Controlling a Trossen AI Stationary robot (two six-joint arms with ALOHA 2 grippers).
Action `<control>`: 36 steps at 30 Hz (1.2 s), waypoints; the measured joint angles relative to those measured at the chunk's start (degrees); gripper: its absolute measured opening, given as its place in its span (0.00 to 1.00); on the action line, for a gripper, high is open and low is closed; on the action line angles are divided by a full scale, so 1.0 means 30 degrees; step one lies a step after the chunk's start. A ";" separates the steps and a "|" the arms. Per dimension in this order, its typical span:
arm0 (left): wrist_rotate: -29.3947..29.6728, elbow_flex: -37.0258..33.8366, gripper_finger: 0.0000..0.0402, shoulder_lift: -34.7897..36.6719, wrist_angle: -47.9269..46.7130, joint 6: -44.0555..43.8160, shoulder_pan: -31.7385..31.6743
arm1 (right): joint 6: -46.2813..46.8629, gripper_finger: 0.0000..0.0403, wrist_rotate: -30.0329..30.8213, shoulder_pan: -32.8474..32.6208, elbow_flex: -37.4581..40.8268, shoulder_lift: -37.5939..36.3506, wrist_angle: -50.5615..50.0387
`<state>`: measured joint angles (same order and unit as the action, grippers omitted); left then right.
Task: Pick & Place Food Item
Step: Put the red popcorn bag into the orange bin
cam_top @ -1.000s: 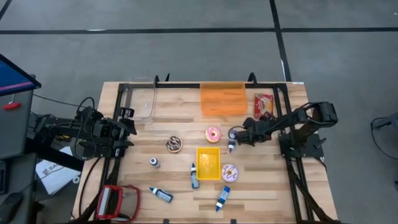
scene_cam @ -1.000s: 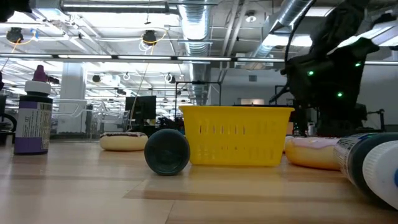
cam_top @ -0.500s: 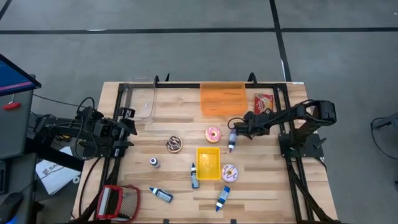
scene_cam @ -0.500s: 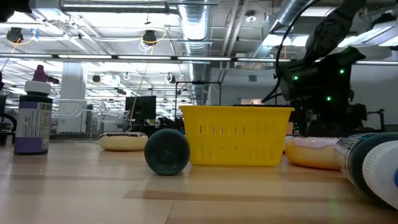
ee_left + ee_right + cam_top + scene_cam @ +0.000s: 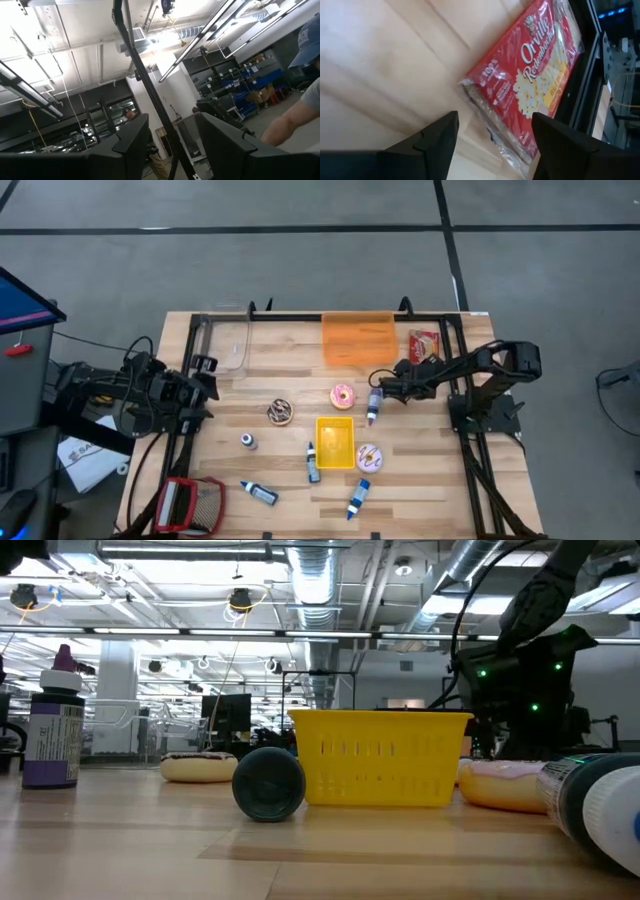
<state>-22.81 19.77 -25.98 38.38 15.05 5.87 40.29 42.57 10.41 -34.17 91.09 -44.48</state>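
A red popcorn packet (image 5: 424, 348) (image 5: 530, 75) lies flat at the table's far right, beside the frame rail. My right gripper (image 5: 385, 384) (image 5: 495, 145) hovers open just left of it, above the wood, and nothing is between its fingers. A pink donut (image 5: 342, 395) lies to the left of that gripper and a small bottle (image 5: 372, 410) lies just near of it. A chocolate donut (image 5: 280, 412) and a sprinkled donut (image 5: 369, 457) also lie on the table. My left gripper (image 5: 205, 385) (image 5: 172, 150) waits open at the table's left edge, pointing upward.
A yellow basket (image 5: 335, 442) (image 5: 380, 760) stands mid-table. An orange bin (image 5: 358, 338) and a clear bin (image 5: 232, 345) sit at the far edge. Several small bottles (image 5: 313, 463) lie or stand around the basket. A red-rimmed mesh thing (image 5: 190, 505) sits at the near left corner.
My right gripper has swung toward the table's far edge, nearer the popcorn packet, and has sunk a little. It has stayed open. Nothing on the table has moved.
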 joint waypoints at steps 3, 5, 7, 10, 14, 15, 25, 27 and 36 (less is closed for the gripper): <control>0.0000 0.0000 0.42 0.0000 0.0004 0.0000 0.0212 | -0.0088 0.62 0.0091 0.0554 0.0000 0.0015 0.0012; 0.0000 0.0000 0.42 0.0000 0.0004 0.0000 0.0388 | -0.0095 0.62 0.0232 0.0849 0.0022 0.0018 0.0026; 0.0000 0.0000 0.42 0.0000 0.0011 0.0000 0.0598 | -0.0095 0.62 0.0269 0.1063 0.0022 0.0029 0.0026; 0.0000 0.0000 0.42 0.0000 0.0011 0.0024 0.0904 | -0.0090 0.61 0.0273 0.1233 0.0029 0.0036 0.0030; 0.0000 0.0000 0.42 0.0000 0.0033 0.0029 0.1151 | 0.0000 0.53 0.0241 0.1452 0.0065 0.0051 0.0214; 0.0000 0.0000 0.42 0.0000 0.0041 0.0029 0.1202 | -0.0001 0.49 0.0194 0.1514 0.0080 0.0065 0.0372; 0.0000 0.0000 0.42 0.0000 0.0055 0.0036 0.1562 | -0.0139 0.05 -0.0257 0.2002 0.0230 0.0066 0.1867; 0.0000 0.0000 0.42 0.0000 0.0070 0.0036 0.1573 | -0.0129 0.02 -0.0377 0.1959 0.0469 0.0066 0.2271; 0.0000 0.0000 0.42 0.0000 0.0070 0.0036 0.1573 | 0.1400 0.00 -0.0612 0.0044 0.0648 0.0051 0.2622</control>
<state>-22.81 19.77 -25.98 38.59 15.16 10.59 44.49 40.73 10.54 -32.23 91.24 -36.61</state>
